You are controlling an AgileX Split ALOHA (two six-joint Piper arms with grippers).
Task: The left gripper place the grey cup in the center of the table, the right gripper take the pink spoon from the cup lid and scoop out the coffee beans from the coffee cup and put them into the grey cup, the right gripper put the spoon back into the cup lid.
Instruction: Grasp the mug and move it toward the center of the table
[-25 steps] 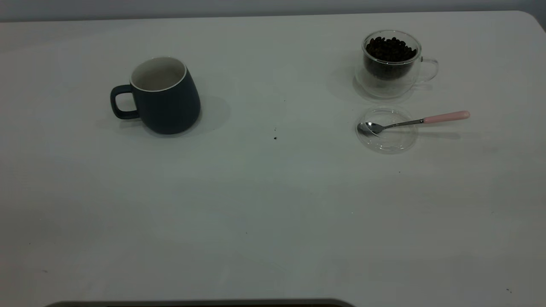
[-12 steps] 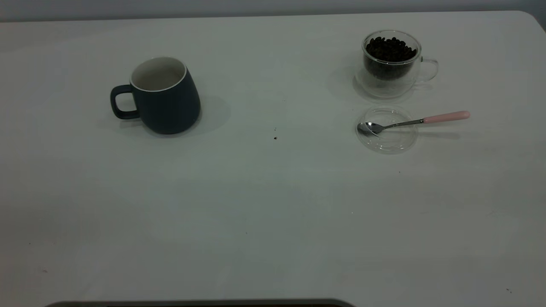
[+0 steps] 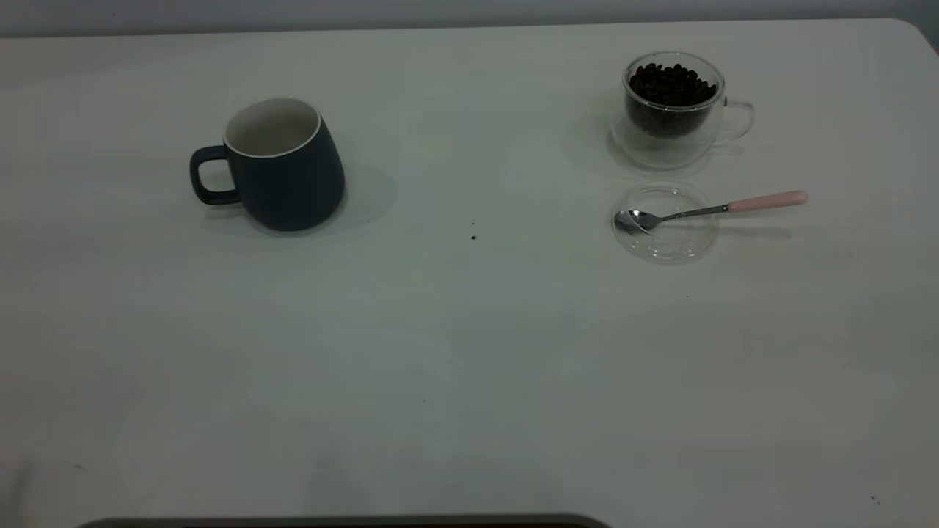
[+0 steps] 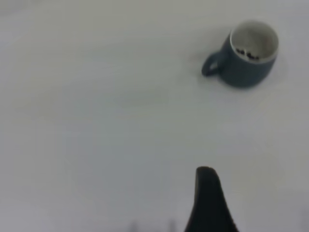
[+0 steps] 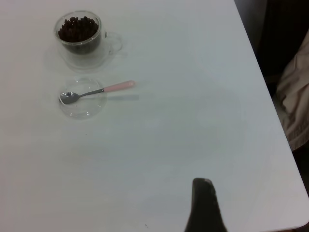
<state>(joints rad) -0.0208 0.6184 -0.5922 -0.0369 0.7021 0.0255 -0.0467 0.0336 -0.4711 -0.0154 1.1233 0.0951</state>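
Standing well ahead of the left claw (image 4: pixel 208 193) — whose grip cannot be told — the grey cup (image 3: pixel 282 165) is seen left of the table's (image 3: pixel 469 367) centre.

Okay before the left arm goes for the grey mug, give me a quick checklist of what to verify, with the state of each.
1. Dark blue-grey matte mug upright, handle free: ok.
2. Middle of the white table free for the mug: ok.
3. Left gripper open for the grasp: cannot tell, only one finger shows.
4. Pink-handled metal spoon resting with its bowl in the clear round lid: ok.
5. Clear glass cup upright, holding dark coffee beans: ok.
6. Right gripper well back from the spoon: ok.
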